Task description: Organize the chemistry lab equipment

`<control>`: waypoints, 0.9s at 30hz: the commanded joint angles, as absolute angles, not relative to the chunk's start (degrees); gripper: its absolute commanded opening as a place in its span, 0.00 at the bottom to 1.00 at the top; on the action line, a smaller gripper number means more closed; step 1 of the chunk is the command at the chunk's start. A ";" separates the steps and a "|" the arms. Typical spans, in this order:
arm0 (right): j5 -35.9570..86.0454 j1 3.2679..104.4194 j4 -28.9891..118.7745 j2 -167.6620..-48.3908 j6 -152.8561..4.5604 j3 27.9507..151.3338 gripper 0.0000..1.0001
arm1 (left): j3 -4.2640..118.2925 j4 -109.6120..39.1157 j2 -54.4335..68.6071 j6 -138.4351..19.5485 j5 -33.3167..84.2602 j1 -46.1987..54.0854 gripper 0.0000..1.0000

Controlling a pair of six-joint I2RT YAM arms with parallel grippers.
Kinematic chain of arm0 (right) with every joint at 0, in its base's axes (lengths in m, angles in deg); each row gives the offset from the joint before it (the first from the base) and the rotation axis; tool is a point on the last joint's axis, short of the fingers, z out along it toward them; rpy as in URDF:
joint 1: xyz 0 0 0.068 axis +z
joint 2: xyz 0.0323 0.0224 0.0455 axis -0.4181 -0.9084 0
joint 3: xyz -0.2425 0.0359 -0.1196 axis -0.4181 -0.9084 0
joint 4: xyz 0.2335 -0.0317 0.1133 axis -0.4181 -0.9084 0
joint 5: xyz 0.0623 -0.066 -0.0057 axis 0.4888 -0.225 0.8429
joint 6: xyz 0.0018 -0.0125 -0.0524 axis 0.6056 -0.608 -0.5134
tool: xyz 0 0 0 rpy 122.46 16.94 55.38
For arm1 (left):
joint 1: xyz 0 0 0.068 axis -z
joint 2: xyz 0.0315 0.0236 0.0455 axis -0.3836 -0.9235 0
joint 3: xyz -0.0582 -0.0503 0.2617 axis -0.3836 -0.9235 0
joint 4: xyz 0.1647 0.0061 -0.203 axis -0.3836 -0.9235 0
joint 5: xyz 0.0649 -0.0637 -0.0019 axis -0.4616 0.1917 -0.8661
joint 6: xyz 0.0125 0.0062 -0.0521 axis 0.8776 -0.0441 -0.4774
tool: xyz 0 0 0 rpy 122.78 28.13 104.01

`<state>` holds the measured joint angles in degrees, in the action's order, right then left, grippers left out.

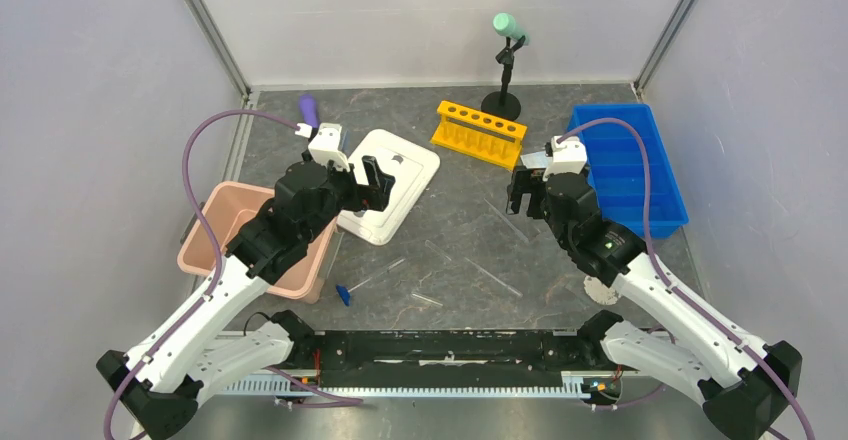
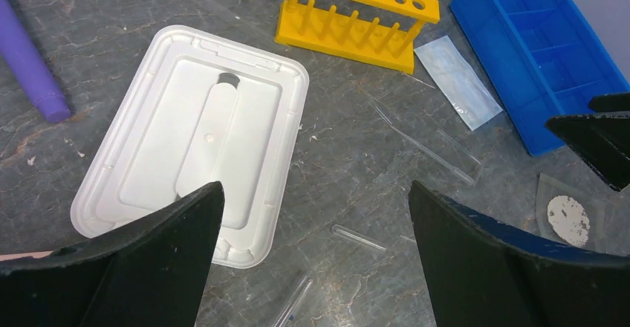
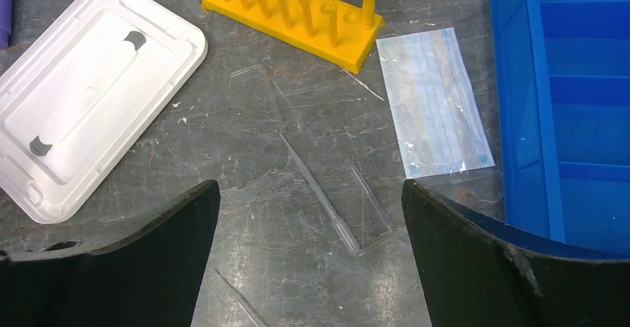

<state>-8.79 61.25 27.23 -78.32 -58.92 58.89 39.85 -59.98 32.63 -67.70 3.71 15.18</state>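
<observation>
My left gripper (image 1: 375, 182) is open and empty, held over the right edge of the white tray; in its wrist view (image 2: 315, 208) a short clear tube (image 2: 359, 237) lies below between the jaws. My right gripper (image 1: 525, 192) is open and empty above a clear pipette (image 3: 319, 186) and a thin tube (image 3: 368, 193). The pale blue face mask (image 3: 434, 104) lies beside the blue bin, mostly hidden under my right gripper in the top view. A blue-capped tube (image 1: 345, 293) and thin clear tubes (image 1: 495, 278) lie on the near table. The round dish with white disc (image 2: 568, 219) sits by my right arm.
A yellow tube rack (image 1: 480, 132) stands at the back centre. A blue compartment bin (image 1: 625, 165) is at the right, a pink bin (image 1: 225, 225) at the left. The white tray (image 1: 395, 185) lies left of centre. A purple cylinder (image 1: 309, 111) and a black stand (image 1: 505, 70) are at the back.
</observation>
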 commanded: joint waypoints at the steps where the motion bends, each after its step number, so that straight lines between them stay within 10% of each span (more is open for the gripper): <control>1: -10.58 61.46 27.57 -77.70 -57.70 59.80 0.99 | 40.04 -58.71 32.93 -66.14 2.36 15.32 1.00; 21: -8.62 61.45 26.38 -77.11 -54.28 56.15 0.98 | 40.13 -59.06 33.54 -65.53 0.80 15.32 1.00; 27: -2.30 61.45 25.74 -79.53 -59.19 52.27 0.68 | 39.95 -59.02 33.52 -65.62 1.27 15.32 1.00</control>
<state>-6.78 61.25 26.16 -77.99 -56.43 54.17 39.85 -59.98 32.89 -67.70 2.23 15.18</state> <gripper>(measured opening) 0.762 0.994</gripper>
